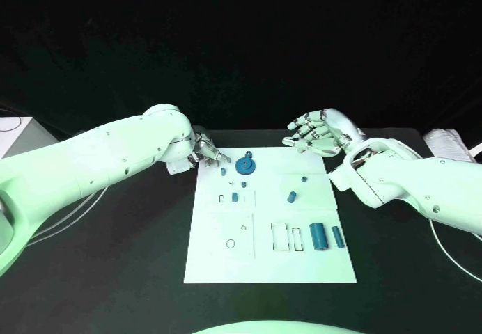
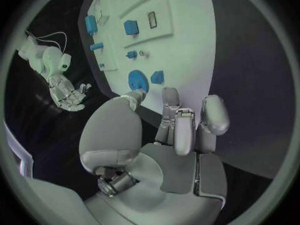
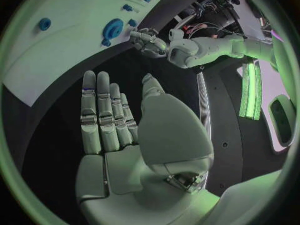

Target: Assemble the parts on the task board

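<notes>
The white task board (image 1: 269, 268) lies in the middle of the black table. A blue round disc (image 1: 245, 165) sits near its far edge, with a small blue piece (image 1: 223, 170) just left of it. My left hand (image 1: 206, 152) hovers at the board's far left corner, fingers apart and holding nothing; in its wrist view the thumb (image 2: 132, 98) points close to the disc (image 2: 137, 79). My right hand (image 1: 316, 132) is raised beyond the far right corner, palm (image 3: 119, 130) flat, fingers straight, empty. Two blue cylinders (image 1: 318, 236) (image 1: 338, 236) lie at the board's right.
More small blue parts (image 1: 235, 197) (image 1: 290, 197) (image 1: 304, 179) stand mid-board. Outlined slots (image 1: 282, 236) mark the near half of the board. A pale box (image 1: 18, 132) sits at the far left of the table and cables (image 1: 457, 261) trail at the right.
</notes>
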